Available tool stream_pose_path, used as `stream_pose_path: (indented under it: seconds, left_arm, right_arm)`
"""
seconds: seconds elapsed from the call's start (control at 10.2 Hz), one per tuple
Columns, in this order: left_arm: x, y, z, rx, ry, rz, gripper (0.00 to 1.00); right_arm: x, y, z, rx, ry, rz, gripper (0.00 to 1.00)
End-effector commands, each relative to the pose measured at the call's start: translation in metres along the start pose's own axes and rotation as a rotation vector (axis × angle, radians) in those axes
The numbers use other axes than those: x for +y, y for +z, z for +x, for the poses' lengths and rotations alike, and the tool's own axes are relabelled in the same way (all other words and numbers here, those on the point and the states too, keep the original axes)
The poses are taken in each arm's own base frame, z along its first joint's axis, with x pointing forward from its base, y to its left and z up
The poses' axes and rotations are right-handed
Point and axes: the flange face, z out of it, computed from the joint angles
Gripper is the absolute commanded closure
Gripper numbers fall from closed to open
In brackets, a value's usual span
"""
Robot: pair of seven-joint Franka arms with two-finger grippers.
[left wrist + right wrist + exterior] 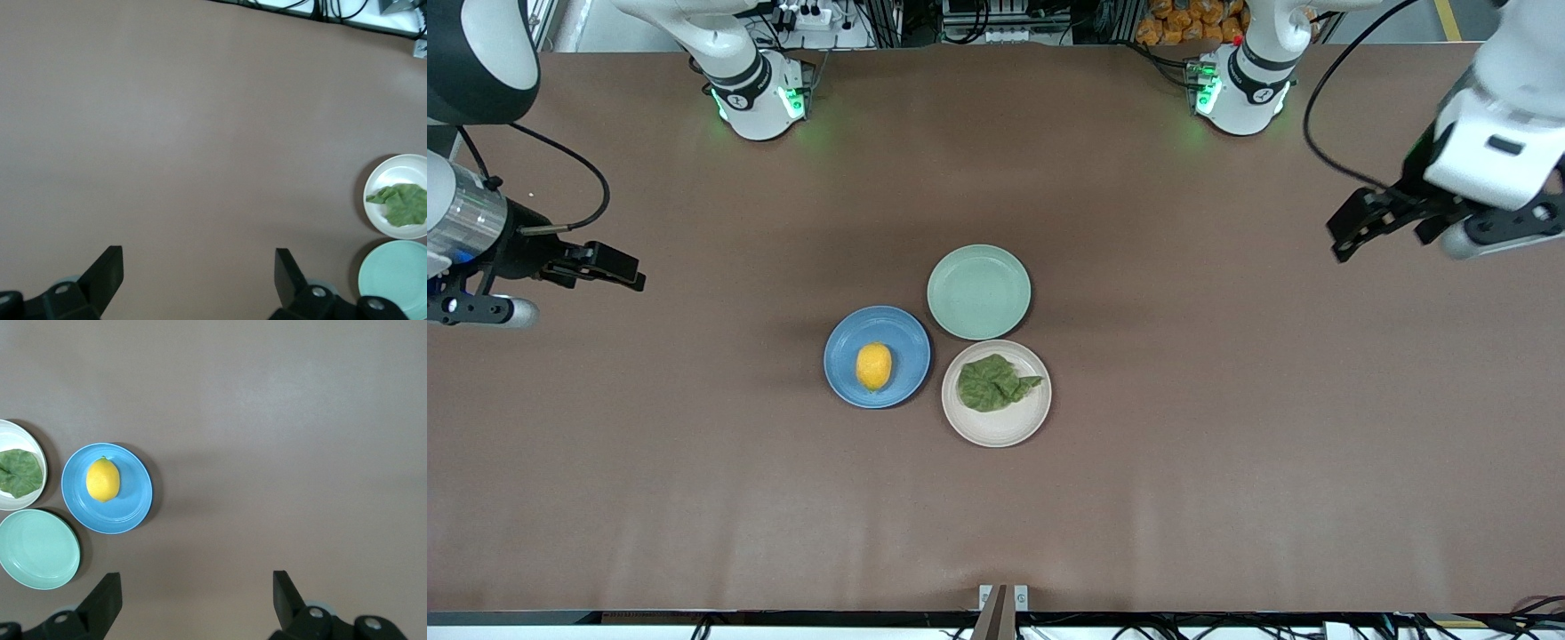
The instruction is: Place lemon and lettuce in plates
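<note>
At the front view's left edge, the right gripper (618, 268) hangs over bare table (694, 498) with its fingers (100, 600) spread wide and nothing between them. Well apart from it, in the middle of the frame, the lemon (874, 366) lies in the blue plate (845, 373). Up and to the right of that plate sits the pale green plate (979, 292), and below it the beige-pink plate (996, 428) holds the lettuce (994, 382); the three plates sit close together. At the frame's right edge, the left gripper (1356, 233) hovers over bare table, fingers (105, 272) parted and empty, well apart from the lettuce.
</note>
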Motion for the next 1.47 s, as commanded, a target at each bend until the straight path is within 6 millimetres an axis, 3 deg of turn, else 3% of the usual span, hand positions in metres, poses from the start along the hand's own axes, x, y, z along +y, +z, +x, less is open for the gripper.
stream_pose_path:
  seconds: [0.0,0.49,1.08,1.37]
  left_arm:
    - [-0.033,-0.015,-0.010,-0.020,-0.001,-0.035,0.00]
    - [-0.041,-0.010,-0.008,-0.046,0.011,-0.018,0.00]
    - [-0.045,-0.004,-0.008,-0.070,0.213,-0.006,0.00]
    - [-0.055,-0.003,-0.006,-0.078,0.223,-0.010,0.00]
  right_arm:
    - [0.004,0.000,-0.006,0.007,-0.003,-0.009,0.00]
    - [0.005,0.001,-0.006,0.003,-0.001,-0.009,0.00]
    - [0.004,0.001,-0.005,0.004,-0.001,-0.007,0.00]
    - [-0.002,-0.004,-0.006,0.020,-0.027,-0.021,0.00]
